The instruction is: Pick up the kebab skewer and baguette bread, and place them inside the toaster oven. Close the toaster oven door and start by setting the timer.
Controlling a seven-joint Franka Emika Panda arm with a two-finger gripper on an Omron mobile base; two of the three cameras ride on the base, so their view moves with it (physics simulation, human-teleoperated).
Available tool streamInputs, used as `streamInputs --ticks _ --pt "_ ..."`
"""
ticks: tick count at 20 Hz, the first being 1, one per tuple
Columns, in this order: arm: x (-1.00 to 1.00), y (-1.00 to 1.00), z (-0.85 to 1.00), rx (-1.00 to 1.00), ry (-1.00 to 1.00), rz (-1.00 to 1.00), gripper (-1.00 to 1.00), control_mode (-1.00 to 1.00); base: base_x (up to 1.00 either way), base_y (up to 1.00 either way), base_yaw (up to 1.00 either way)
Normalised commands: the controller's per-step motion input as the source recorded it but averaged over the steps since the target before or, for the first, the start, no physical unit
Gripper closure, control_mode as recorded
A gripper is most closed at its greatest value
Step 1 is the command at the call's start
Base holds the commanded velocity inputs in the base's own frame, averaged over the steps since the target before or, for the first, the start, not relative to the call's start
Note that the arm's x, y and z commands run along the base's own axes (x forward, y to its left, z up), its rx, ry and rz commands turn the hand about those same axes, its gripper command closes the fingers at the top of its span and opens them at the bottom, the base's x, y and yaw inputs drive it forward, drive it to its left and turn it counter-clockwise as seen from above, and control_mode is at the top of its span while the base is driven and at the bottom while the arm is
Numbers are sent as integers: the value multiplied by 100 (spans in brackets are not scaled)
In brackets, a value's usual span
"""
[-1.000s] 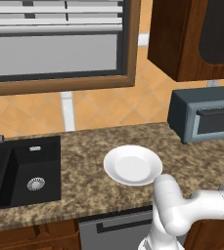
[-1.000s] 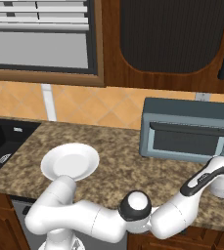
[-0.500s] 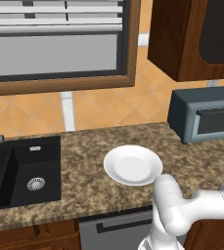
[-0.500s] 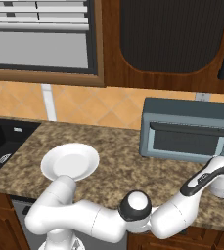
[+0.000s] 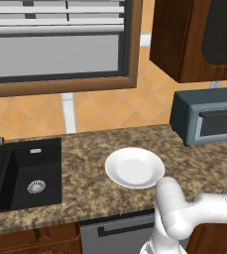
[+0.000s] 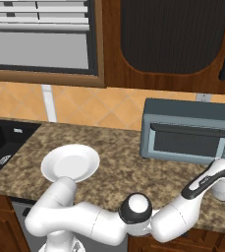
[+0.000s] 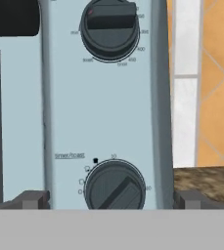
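1. Blue-grey boxy oven (image 6: pixel 190 132) sits on speckled granite counter (image 6: pixel 119 162), door (image 6: pixel 185 141) shut.
2. I see my gripper (image 7: pixel 111 199) spread wide, empty, straddling the oven's round ridged timer knob (image 7: pixel 115 187).
3. Smooth white plate (image 5: pixel 134 167) lies left of the oven.

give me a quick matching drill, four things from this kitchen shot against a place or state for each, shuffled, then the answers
Things:
1. plate
2. sink
3. toaster oven door
4. timer knob

Places or states:
A. shut
B. sunk in the counter at far left
C. between the end effector fingers, low on the oven's panel
D. bare, on the counter between sink and oven

Pairs: 1-D, 2-B, 3-A, 4-C
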Motion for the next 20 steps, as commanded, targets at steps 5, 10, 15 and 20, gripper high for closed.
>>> streamInputs --ticks 5,10,15,20 --pt "1 0 0 0 0 0 -100 -100 0 0 0" --pt "6 0 0 0 0 0 -100 -100 0 0 0" --pt "1 0 0 0 0 0 -100 -100 0 0 0" --pt "0 0 0 0 0 0 100 -100 0 0 0"
